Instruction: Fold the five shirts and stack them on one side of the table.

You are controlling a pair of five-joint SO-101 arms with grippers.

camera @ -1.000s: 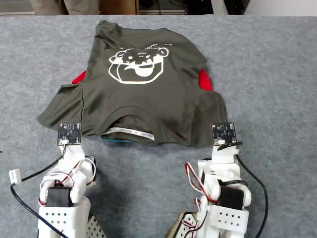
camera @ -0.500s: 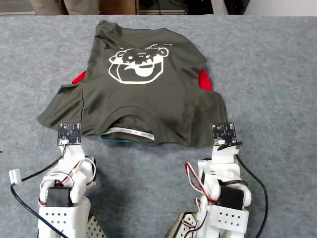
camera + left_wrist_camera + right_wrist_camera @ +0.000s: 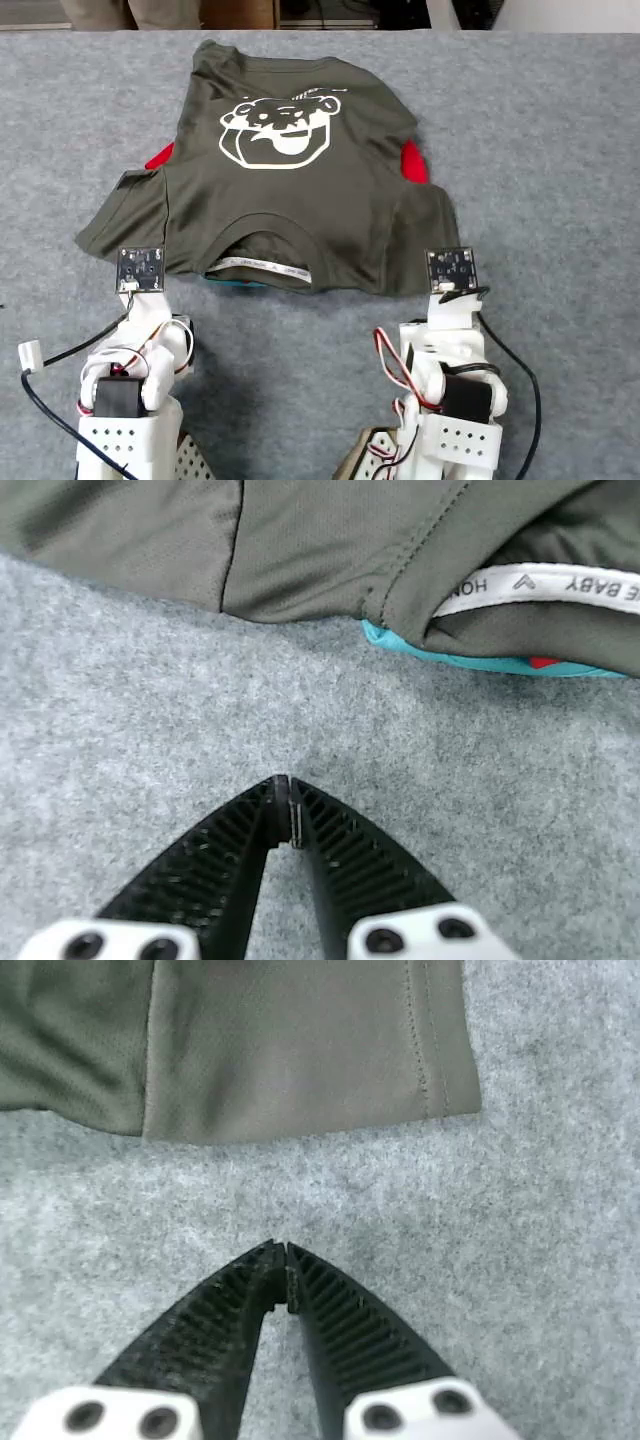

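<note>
High view shows nothing changed from the earlier frames: both arms and the pile lie exactly as they did a second ago. On the left, the left arm (image 3: 135, 345) sits at the near edge of the grey table (image 3: 560, 150), its wrist just short of the shirt's left sleeve. Its left gripper (image 3: 283, 810) has its claw pinched fully together on nothing, tips over bare felt, near the collar but apart from it. In the middle lies the olive shirt (image 3: 290, 210), spread flat with its white print (image 3: 275, 130) up and its collar and neck tape (image 3: 262, 266) toward the arms. It covers other shirts: a red shirt (image 3: 160, 156) peeks out at both sides, and a teal shirt (image 3: 235, 281) shows as a thin strip under the collar, so three shirts can be counted. On the right, the right arm (image 3: 450, 350) stands by the right sleeve; the right gripper (image 3: 285, 1275) is likewise closed tight and empty, over felt just short of the sleeve's edge.
</note>
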